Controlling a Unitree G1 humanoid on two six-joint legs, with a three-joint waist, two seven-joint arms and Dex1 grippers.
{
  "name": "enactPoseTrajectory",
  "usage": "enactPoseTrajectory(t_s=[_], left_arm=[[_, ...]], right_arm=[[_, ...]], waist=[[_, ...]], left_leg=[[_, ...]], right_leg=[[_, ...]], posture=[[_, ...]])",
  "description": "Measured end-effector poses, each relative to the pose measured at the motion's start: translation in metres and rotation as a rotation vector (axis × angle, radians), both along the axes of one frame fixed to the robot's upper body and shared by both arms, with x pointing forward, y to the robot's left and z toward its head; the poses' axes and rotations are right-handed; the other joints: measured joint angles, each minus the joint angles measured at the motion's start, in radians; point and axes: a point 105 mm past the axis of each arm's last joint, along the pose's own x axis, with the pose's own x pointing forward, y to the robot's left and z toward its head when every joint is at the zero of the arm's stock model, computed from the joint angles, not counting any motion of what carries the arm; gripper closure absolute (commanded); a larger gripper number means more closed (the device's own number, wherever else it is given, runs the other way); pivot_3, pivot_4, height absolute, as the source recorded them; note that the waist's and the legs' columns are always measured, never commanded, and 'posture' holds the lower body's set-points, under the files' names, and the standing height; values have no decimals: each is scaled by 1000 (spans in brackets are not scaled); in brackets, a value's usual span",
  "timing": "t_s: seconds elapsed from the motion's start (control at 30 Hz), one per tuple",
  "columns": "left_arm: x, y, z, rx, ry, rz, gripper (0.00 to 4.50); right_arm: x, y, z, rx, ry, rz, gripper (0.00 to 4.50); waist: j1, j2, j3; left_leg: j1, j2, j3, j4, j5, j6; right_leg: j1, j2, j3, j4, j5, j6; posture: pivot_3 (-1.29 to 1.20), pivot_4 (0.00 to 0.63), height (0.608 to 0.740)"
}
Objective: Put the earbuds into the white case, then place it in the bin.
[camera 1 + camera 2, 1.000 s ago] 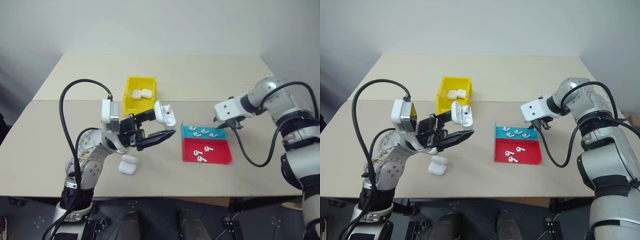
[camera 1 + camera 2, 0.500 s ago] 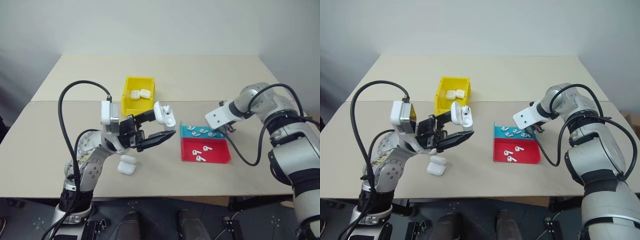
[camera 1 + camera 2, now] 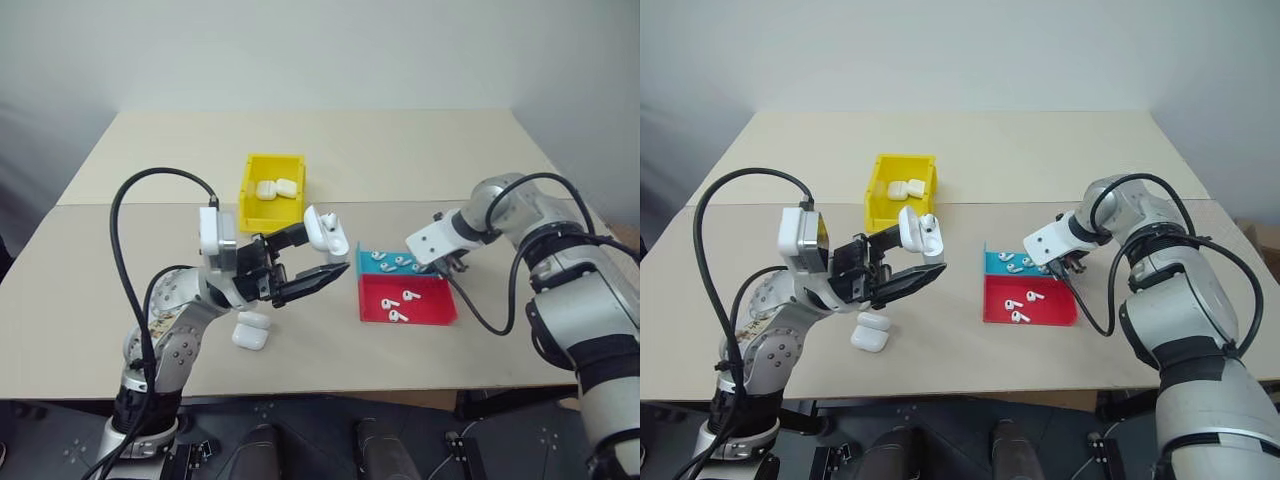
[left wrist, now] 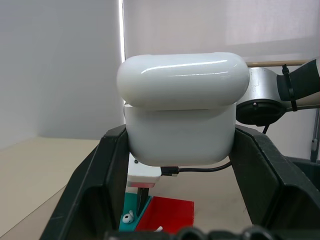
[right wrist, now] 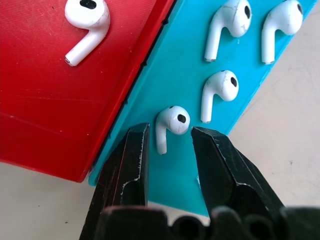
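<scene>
Two arms reach over the bench [image 3: 420,150] in the left eye view. The left gripper [image 3: 318,255] holds the white case [image 3: 326,232], lid open, raised above the bench between the yellow bin [image 3: 252,192] and the blue tray [image 3: 366,265]. One more case lies on the bench below it, and two sit in the bin. The right gripper [image 3: 441,266] points down over the blue tray, beside the red tray [image 3: 432,311].

From the left wrist, the fingers [image 4: 92,180] clamp the case's body on both sides.

From the right wrist, the fingers [image 5: 222,165] stand partly open on either side of one of the earbuds [image 5: 168,125] in the blue tray.
</scene>
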Motion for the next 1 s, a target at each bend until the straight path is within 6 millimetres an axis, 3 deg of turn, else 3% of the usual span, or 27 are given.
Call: enactPoseTrajectory(t_s=[0.53,0.7,1.0], left_arm=[[1,2,-2,11,10,20,1729],[0,2,-1,16,1,23,1729],[-1,3,-1,24,-3,21,1729]], right_arm=[[5,3,-5,20,-28,-24,2809],[4,3,-6,17,-15,-27,3867],[5,3,-6,39,-21,-36,3868]], waist=[[0,0,0],[-1,0,0],[-1,0,0]], left_leg=[[0,0,0,0,0,0],[1,0,0,0,0,0],[2,0,0,0,1,-1]], right_leg=[[0,0,0,0,0,0],[1,0,0,1,0,0],[2,0,0,1,0,0]], posture=[[0,150,740],[0,150,740],[0,150,740]])
